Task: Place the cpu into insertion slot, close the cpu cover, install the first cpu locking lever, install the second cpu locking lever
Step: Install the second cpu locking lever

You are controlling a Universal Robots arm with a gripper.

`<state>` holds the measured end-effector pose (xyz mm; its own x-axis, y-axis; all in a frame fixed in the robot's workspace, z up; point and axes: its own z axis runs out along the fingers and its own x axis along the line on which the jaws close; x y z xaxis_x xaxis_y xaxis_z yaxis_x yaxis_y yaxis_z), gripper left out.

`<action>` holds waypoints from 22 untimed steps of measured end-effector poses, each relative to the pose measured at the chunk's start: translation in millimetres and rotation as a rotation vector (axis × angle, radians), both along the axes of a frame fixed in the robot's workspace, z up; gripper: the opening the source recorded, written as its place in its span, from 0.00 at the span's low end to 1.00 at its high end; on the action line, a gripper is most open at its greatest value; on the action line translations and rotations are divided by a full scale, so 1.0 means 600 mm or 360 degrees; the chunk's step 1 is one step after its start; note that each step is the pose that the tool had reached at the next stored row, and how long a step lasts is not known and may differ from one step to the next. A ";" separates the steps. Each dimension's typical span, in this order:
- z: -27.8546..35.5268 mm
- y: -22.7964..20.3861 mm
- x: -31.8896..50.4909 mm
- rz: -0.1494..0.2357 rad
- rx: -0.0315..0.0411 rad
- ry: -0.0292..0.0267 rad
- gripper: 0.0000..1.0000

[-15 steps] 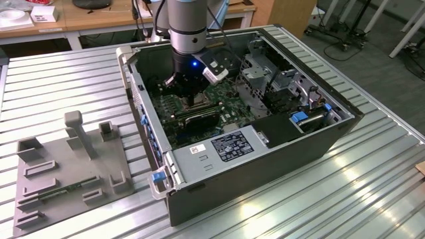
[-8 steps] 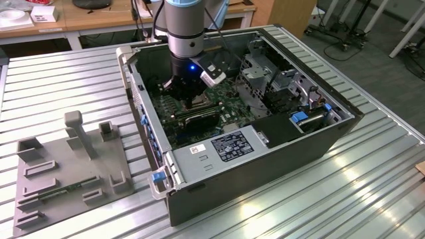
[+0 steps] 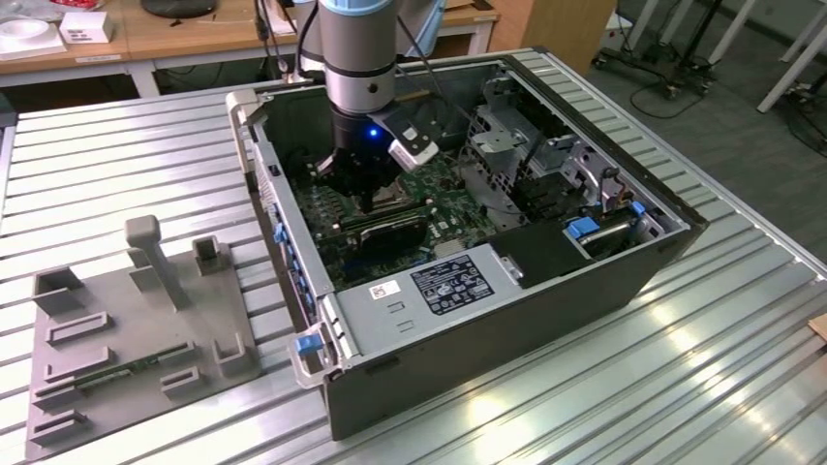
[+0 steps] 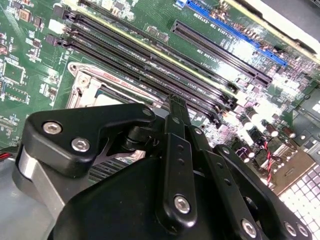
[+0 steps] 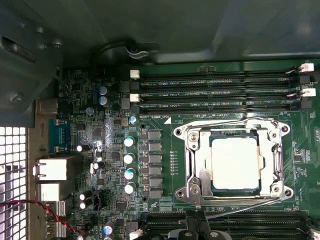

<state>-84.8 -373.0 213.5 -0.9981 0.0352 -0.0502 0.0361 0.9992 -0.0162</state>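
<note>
A ribbed silvery metal table [image 3: 723,368] carries the open black computer case [image 3: 543,300], wooden benches behind. The black gripper [image 3: 375,199] hangs inside over the green motherboard [image 5: 165,150], fingers [image 4: 175,107] seemingly pressed together, empty. The pale square cpu [image 5: 235,162] sits in the silver-rimmed insertion slot [image 5: 192,175], the silvery cpu cover [image 5: 200,177] lying flat around it.

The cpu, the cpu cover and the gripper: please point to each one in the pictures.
cpu [image 5: 235,163], first wrist view, middle of its pale top face.
cpu cover [image 5: 192,165], first wrist view, on its silvery frame edge.
gripper [image 4: 176,102], second wrist view, at its fingertips.
</note>
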 end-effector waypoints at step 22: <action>-0.002 0.0068 -0.004 0.0000 0.0004 -0.00003 0.11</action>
